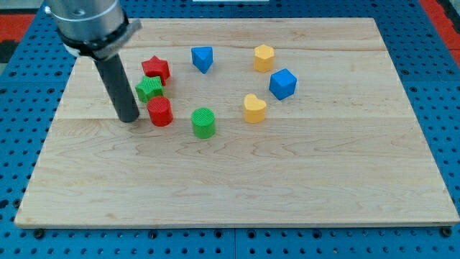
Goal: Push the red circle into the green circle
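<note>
The red circle [159, 111] stands on the wooden board [237, 173] left of centre. The green circle [204, 122] stands a short way to its right and slightly lower, apart from it. My tip [130, 119] rests on the board just left of the red circle, with a small gap between them. The dark rod rises from the tip toward the view's top left.
A green star [149, 89] touches the red circle's upper left, with a red star [156, 68] above it. A blue block [203, 58], a yellow block [264, 57], a blue cube [283, 83] and a yellow heart [254, 108] lie to the right.
</note>
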### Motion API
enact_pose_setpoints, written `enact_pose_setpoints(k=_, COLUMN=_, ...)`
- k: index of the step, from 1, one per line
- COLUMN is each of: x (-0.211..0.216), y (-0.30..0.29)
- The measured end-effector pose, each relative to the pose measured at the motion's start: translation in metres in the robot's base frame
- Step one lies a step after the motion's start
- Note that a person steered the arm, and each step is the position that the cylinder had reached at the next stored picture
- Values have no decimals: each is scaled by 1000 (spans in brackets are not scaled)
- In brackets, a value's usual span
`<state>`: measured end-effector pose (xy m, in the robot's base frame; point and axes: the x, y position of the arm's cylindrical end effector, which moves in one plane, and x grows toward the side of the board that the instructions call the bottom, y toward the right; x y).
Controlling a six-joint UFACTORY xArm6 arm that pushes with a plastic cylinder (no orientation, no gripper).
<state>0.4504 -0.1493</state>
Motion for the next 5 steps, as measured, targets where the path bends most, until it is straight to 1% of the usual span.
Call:
enact_pose_setpoints(k=1, x=0, y=32)
enact_pose_setpoints(k=2, x=10, y=49)
enact_pose_setpoints(k=3, x=72, y=71)
enact_pose_setpoints(k=4, x=60, y=101)
enact_pose_setpoints(k=5, x=34, y=112)
